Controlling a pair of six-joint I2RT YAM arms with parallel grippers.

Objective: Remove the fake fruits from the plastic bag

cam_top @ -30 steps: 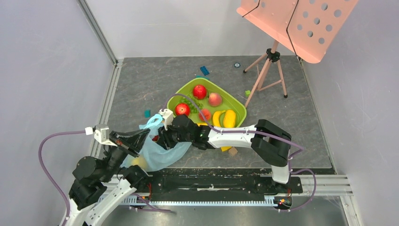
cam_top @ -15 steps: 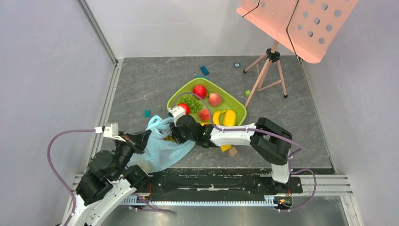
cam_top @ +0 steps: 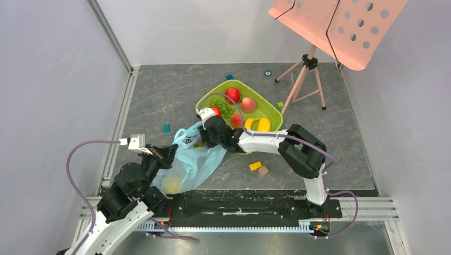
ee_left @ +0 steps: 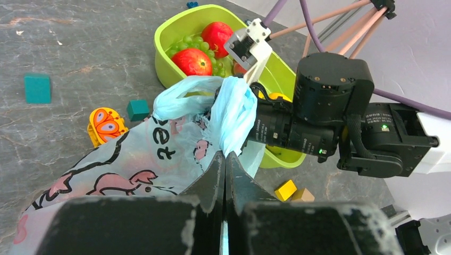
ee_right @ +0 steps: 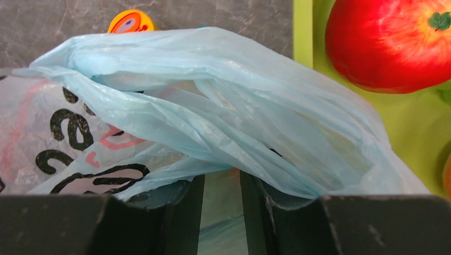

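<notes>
The light-blue plastic bag (cam_top: 194,162) with pink and dark prints lies stretched between my two grippers, just left of the green tray (cam_top: 271,110). My left gripper (cam_top: 171,151) is shut on the bag's film (ee_left: 159,154), jaws pressed together (ee_left: 224,155). My right gripper (cam_top: 203,139) is part open in the bag's film by the tray; the film drapes over its fingers (ee_right: 220,178). A yellow fruit (cam_top: 171,184) shows through the bag's near end. Red apples (cam_top: 232,94), a peach, grapes and yellow fruits lie in the tray.
A pink music stand on a tripod (cam_top: 303,79) stands at the far right. A yellow block (cam_top: 256,166) and a brown block (cam_top: 263,170) lie near the tray. A teal block (cam_top: 166,128) and an orange butterfly toy (ee_left: 106,125) lie left of the bag.
My right gripper has moved toward the tray. The tray has shifted a little farther away. My left gripper has moved down with the bag.
</notes>
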